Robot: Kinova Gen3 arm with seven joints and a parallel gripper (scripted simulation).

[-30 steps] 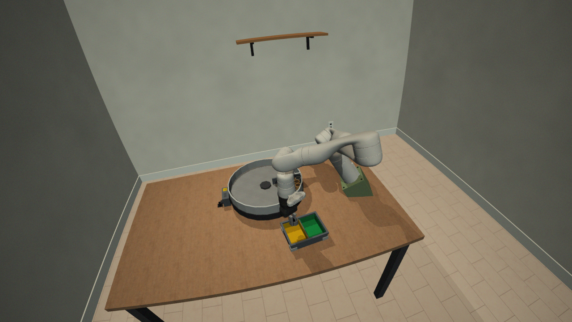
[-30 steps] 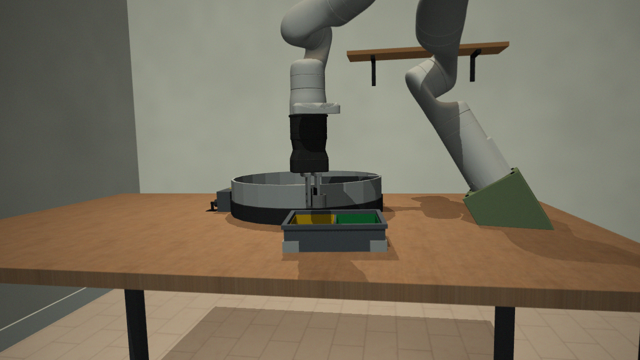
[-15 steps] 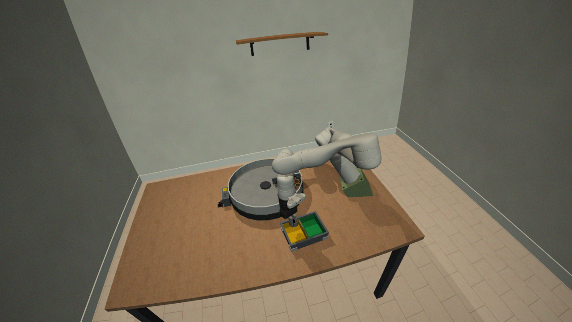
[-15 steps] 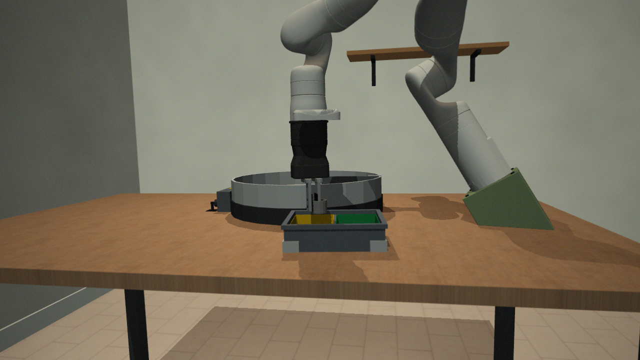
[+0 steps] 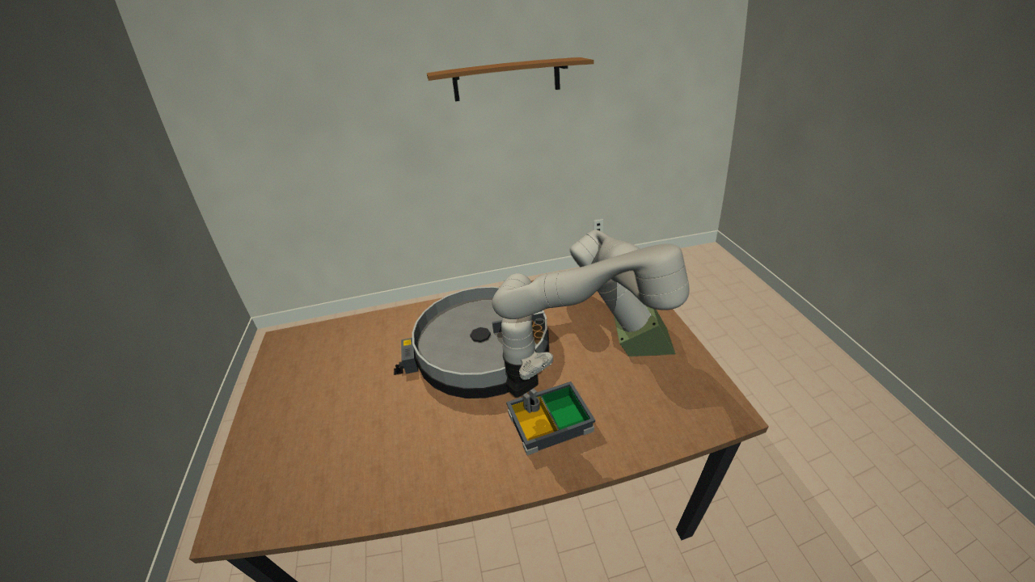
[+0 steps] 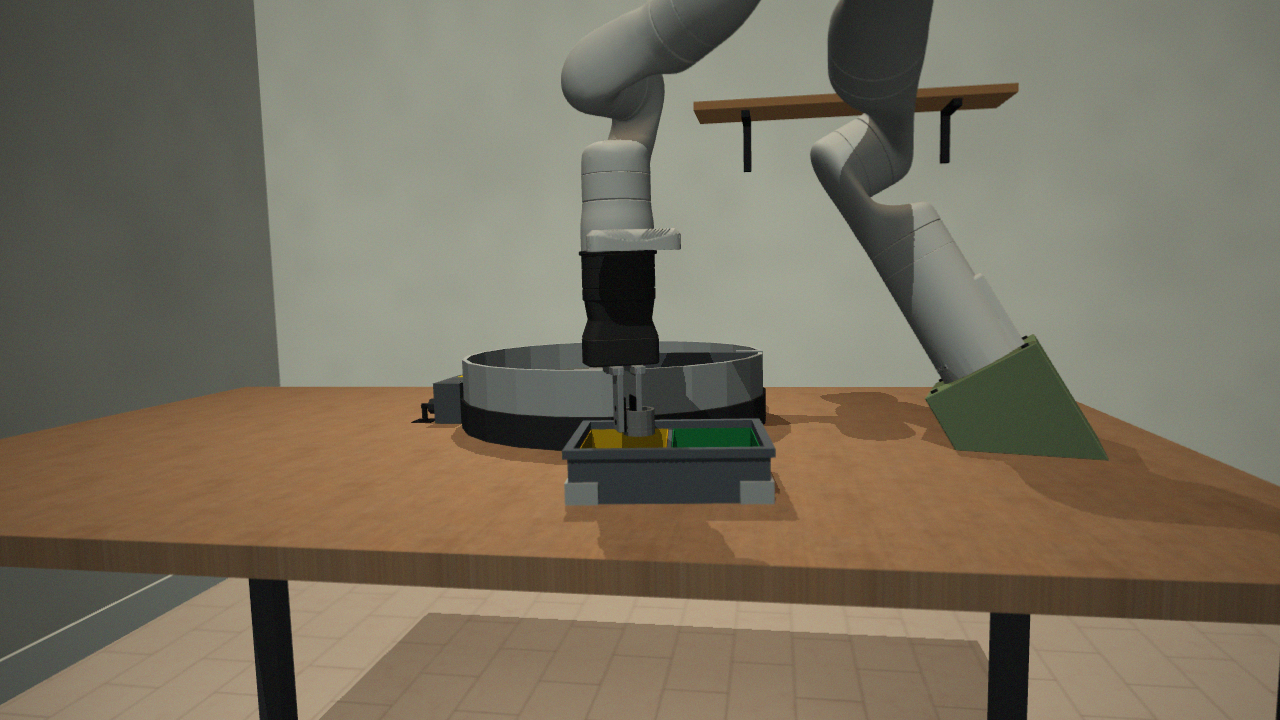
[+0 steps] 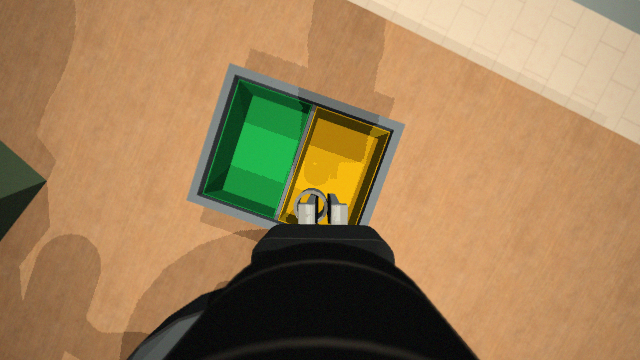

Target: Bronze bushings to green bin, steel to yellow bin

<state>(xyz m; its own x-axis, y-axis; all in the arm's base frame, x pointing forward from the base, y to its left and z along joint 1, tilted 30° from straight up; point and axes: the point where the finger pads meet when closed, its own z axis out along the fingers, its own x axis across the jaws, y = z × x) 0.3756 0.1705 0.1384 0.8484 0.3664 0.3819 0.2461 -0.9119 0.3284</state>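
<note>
The gripper (image 5: 531, 400) (image 6: 628, 419) (image 7: 322, 203) points straight down over the near-turntable end of the yellow bin (image 5: 534, 428) (image 6: 599, 438) (image 7: 342, 172). It is closed on a grey steel bushing (image 5: 537, 404) (image 6: 640, 423) (image 7: 296, 204), apparently pinching one side of its wall, one finger inside the bore and the other outside. The sleeve's long axis is upright, in line with the fingers. It sits off-centre at the fingertips, its body on the side towards the green bin (image 5: 569, 409) (image 6: 716, 437) (image 7: 265, 150).

The relation that matters is downward: the yellow bin's floor lies below the bushing, so the coming move looks to be a short lowering and a release. The divider (image 5: 548, 415) (image 7: 300, 152) between the bins runs close beside the sleeve; too much drift that way could catch it or send steel into green. The wall of the tray (image 5: 560, 439) (image 6: 669, 480) (image 7: 213, 132) at the turntable end is also near.

Behind the tray stands the turntable (image 5: 462, 380) (image 6: 537, 391), its raised rim apart from the fingers. Bronze bushings (image 5: 538, 326) show at its edge beside the arm, partly hidden, so their number cannot be told. They appear to remain for sorting into green.

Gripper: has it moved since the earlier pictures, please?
Yes, downwards. In the exterior view, the gripper held its bushing above the yellow bin's far rim; now the bushing's lower end appears below that rim.
</note>
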